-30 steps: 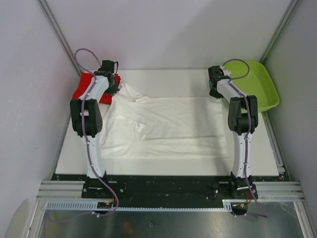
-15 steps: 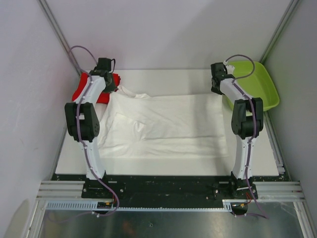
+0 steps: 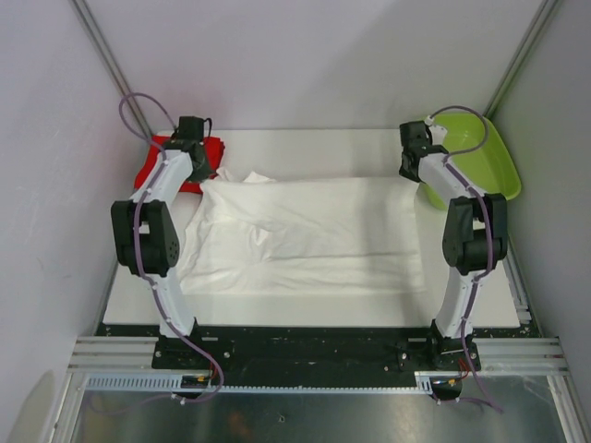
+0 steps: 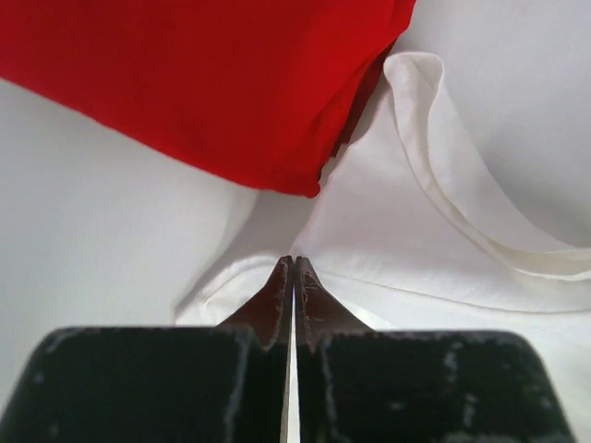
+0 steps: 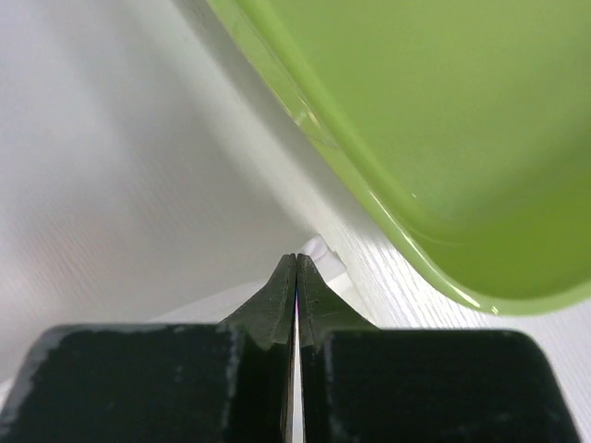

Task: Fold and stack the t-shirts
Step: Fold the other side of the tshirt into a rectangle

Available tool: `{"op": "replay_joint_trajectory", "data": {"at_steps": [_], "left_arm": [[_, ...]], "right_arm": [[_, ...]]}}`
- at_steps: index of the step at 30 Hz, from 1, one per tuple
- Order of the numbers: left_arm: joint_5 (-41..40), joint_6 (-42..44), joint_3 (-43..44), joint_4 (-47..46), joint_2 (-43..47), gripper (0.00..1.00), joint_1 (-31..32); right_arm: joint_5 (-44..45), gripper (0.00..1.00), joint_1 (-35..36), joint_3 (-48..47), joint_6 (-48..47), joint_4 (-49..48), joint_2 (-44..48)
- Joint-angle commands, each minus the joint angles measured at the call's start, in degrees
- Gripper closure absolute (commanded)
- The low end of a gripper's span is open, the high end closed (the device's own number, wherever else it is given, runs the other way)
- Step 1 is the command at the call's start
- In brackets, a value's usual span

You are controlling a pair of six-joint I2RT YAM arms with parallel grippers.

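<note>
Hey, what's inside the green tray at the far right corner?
Only bare green plastic shows inside the green tray; the right arm covers its near-left part, so that bit cannot be checked.

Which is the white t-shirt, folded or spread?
Spread: the white t-shirt lies wide, creased, across the table, far corners pinched by left fingers and right fingers.

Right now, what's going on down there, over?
Left gripper, right gripper shut on white t-shirt, far edge. Red t-shirt folded far left. Green tray close beside right gripper.
</note>
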State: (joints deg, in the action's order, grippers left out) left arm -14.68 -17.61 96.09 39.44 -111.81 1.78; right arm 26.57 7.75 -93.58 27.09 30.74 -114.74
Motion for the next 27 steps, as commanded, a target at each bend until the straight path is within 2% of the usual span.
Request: {"op": "replay_joint_trajectory", "data": {"at_steps": [1, 15, 27], "left_arm": [[-4.07, -1.70, -3.73, -1.43, 6.44, 1.00, -0.91], [-6.29, -4.06, -22.42, -4.15, 17.49, 1.00, -0.99], [-5.05, -4.25, -31.26, -7.34, 20.34, 1.00, -0.99]], "right_arm": [[0.92, 1.00, -0.51, 5.48, 2.55, -1.59, 7.63], [-1.76, 1.00, 0.54, 24.27, 5.62, -1.73, 21.64], [-2.13, 1.00, 2.39, 32.26, 5.62, -2.24, 24.87]]}}
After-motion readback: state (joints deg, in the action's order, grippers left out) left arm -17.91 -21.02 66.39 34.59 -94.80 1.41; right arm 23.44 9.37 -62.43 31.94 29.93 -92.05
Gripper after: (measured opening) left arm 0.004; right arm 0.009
